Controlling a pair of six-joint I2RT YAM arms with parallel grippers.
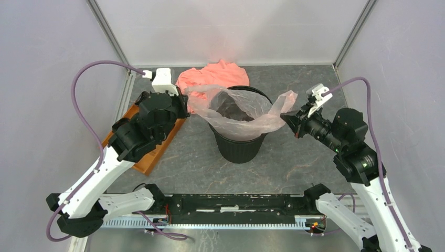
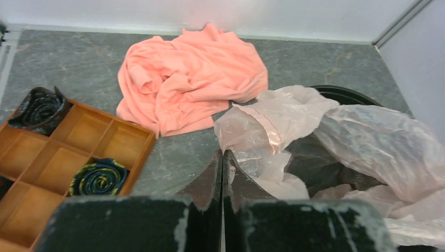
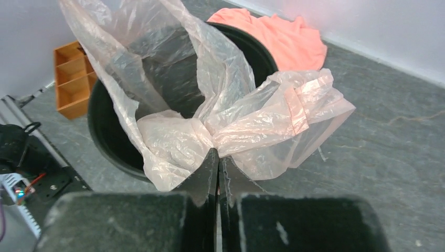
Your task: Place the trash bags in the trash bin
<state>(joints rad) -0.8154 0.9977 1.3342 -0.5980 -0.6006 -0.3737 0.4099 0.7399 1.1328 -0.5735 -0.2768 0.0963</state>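
Left jaws and right jaws are each clamped tight on the pink bag (image 1: 237,124), stretched across the bin (image 1: 239,149).

Pale translucent pink, glossy, on the bag (image 1: 246,122), with a deeper pink strip along one edge. Plain black on the bin (image 1: 239,149). Opaque salmon-orange on the cloth (image 1: 207,79). Warm orange-brown on the tray (image 2: 78,152); in it, dark rolls (image 2: 98,177) swirled with blue and yellow. Dark grey on the table (image 1: 299,163), veined with paler lines like marble. Purple on the cables (image 1: 74,94). Pale lilac-grey on the walls (image 1: 42,79). Black, scuffed whitish at the edges, on the left gripper (image 2: 221,157) and right gripper (image 3: 218,157).
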